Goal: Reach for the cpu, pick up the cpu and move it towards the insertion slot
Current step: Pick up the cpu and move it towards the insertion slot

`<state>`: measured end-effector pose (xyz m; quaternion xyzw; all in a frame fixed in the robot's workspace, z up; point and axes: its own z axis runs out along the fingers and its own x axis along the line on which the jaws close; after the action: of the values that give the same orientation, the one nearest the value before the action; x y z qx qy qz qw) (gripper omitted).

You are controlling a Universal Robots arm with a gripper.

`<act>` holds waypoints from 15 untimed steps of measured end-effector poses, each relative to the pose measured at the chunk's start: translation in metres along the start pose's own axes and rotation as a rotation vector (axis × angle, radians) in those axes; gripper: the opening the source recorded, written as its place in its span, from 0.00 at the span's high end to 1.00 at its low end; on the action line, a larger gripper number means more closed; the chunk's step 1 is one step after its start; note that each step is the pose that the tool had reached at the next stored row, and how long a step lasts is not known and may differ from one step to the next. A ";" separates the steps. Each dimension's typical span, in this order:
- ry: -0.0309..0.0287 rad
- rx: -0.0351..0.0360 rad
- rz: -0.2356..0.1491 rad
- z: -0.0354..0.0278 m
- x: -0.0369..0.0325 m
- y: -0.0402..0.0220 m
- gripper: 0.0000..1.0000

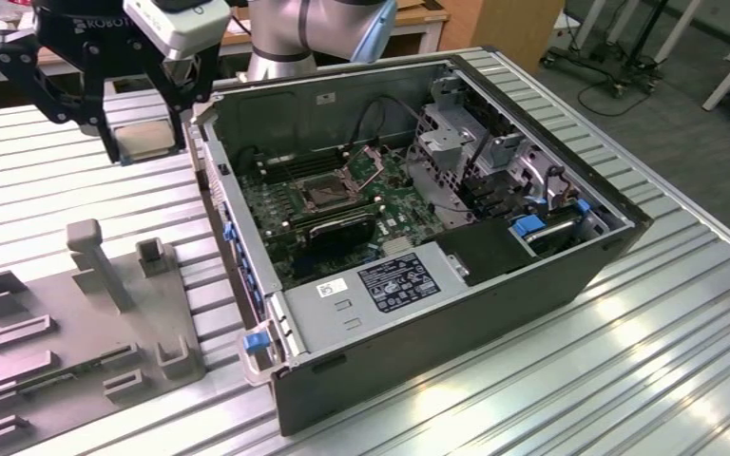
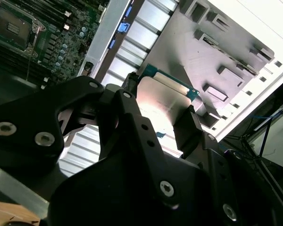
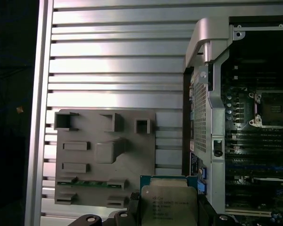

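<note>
Gripping cpu (image 2: 167, 96) edgewise, fingers (image 2: 188, 127) seemingly touching both sides.

Ribbed metal table (image 1: 669, 313): fixture (image 1: 80, 332), computer case (image 1: 467, 285).

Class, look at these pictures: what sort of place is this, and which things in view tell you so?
Probably a robotics lab or workshop: an opened computer case lies on a slatted metal table beside a grey fixture block, and the tool holds the cpu.

A robotics lab or workshop: an opened computer case (image 1: 441, 237) lies on a ribbed metal worktop (image 1: 669, 332) beside a grey fixture plate (image 1: 73, 332), with wheeled stands (image 1: 606, 66) on the carpeted floor behind.
</note>
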<state>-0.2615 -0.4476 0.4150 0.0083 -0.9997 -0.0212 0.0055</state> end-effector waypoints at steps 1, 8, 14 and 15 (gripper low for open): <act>0.0000 0.0001 0.000 0.0000 -0.0004 0.0000 0.45; 0.0000 0.0000 0.000 0.0000 -0.0039 0.0000 0.45; 0.0000 0.0000 0.000 0.0000 -0.0081 -0.0001 0.45; 0.0000 0.0000 0.000 0.0000 -0.0086 -0.0002 0.45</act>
<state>-0.2529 -0.4476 0.4149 0.0083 -0.9997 -0.0212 0.0055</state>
